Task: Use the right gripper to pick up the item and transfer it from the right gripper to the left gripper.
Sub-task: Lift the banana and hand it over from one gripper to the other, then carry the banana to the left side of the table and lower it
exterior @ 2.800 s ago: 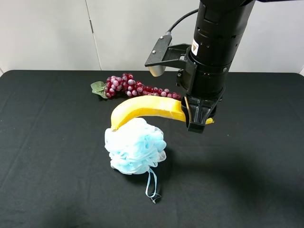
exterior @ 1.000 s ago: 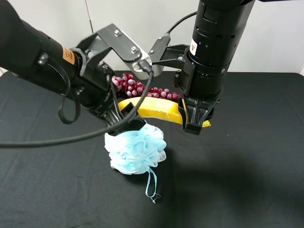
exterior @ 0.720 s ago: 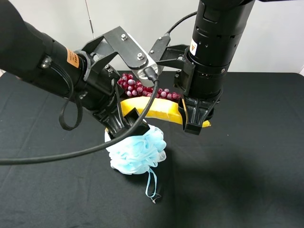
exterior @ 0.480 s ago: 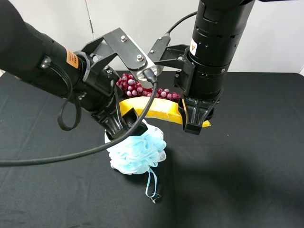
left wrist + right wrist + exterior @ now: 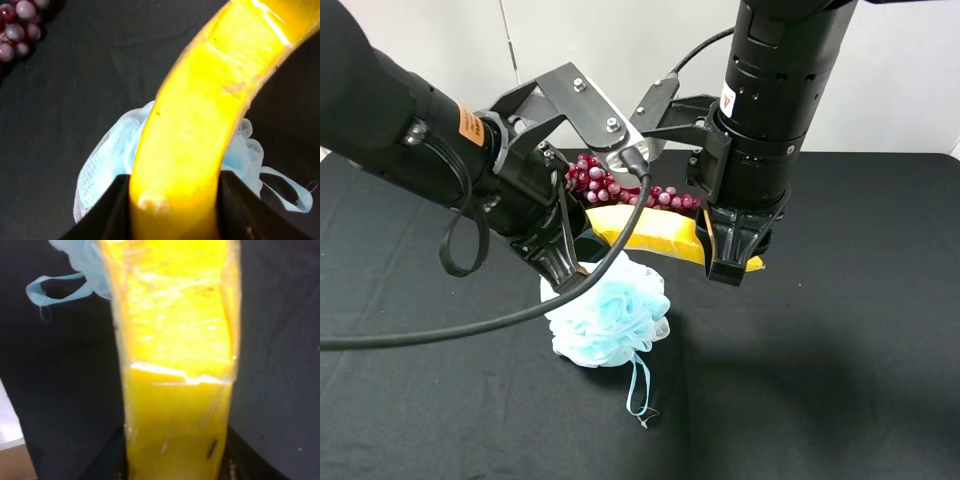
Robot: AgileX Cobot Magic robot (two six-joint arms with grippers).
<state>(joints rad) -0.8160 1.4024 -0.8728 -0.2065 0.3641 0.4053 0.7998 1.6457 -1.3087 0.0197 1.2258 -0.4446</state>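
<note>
The yellow banana (image 5: 642, 229) hangs in the air above the table, held level between both arms. My right gripper (image 5: 730, 262), on the white-labelled arm, is shut on its right end; the right wrist view shows the banana (image 5: 175, 340) filling the gap of that gripper (image 5: 175, 462). My left gripper (image 5: 574, 262), on the orange-labelled arm, is closed on its left end. In the left wrist view the banana (image 5: 190, 140) sits between the two black fingers (image 5: 107, 215), which touch both of its sides. The banana's left tip is hidden behind the left arm in the exterior view.
A pale blue mesh pouf (image 5: 608, 318) lies on the black table (image 5: 840, 350) right under the banana, its ribbon trailing toward the front. A dark red grape bunch (image 5: 605, 183) lies behind the banana, partly hidden by the left arm's grey plate.
The left arm has come in from the left, put its jaws around the banana's left end and closed on it. The right arm and banana have barely moved.
</note>
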